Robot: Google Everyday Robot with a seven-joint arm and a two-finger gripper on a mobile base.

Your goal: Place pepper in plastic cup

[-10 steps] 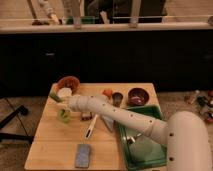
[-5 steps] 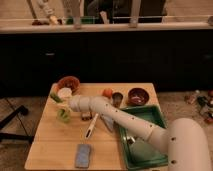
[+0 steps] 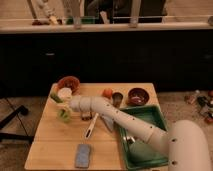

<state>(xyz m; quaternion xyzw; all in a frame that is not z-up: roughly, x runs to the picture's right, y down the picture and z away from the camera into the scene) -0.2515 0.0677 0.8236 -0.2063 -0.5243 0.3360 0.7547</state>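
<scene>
Near edge: blue-grey sponge [image 3: 83, 155], soft rect block, flat on wooden table [image 3: 50, 150]
Right: green plastic tray [image 3: 155, 117], glossy, arm w/ smooth white shell crossing it
Mid: white utensil [image 3: 91, 127], slim
Gripper [image 3: 64, 104] at table's left, just above lime plastic cup [image 3: 64, 115]; fingers clamped on green pepper [image 3: 56, 98], slim, tilted, tip over cup
Risk: long pepper could catch rim or tip light tapered cup if let go off-centre
Far: white cup [image 3: 64, 93], orange bowl [image 3: 68, 83], orange fruit [image 3: 107, 93], dark metal cup [image 3: 118, 98], red bowl [image 3: 138, 95]
</scene>
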